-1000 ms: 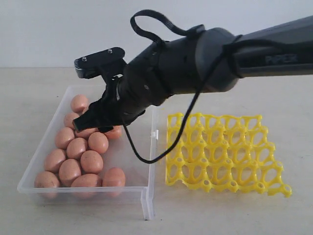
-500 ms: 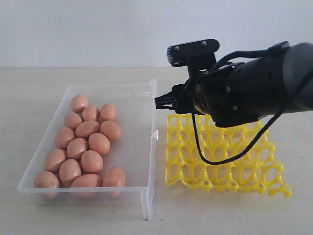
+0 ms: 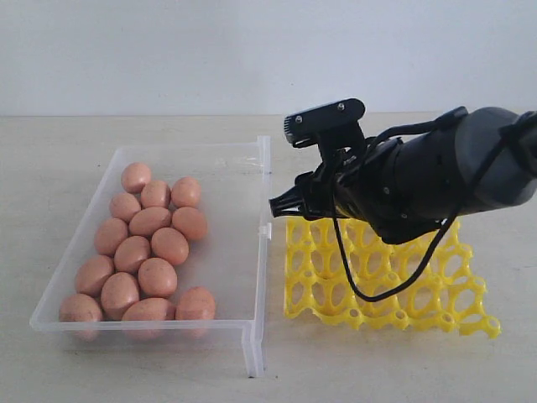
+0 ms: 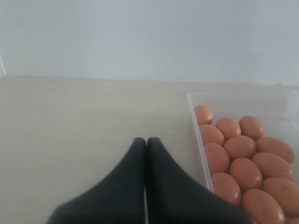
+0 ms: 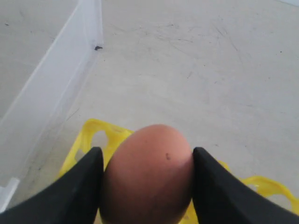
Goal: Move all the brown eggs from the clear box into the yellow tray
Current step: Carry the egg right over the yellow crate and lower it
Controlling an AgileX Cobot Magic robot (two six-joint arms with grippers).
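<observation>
Looking across a pale table, we see a clear box on the left and a yellow tray just beside it on the right. About fifteen brown eggs lie packed together along the left side of the box.

The right gripper hangs over the far left corner of the tray, close to the box's right wall. Its wrist camera shows the jaws pinching a single egg by its sides. The shell has a small dark speck, and a corner of the yellow lattice shows beneath it. In the outside view, the dark arm hides this egg.

The left gripper hovers above bare table just outside the box. Its jaws are pressed together with nothing between them.
</observation>
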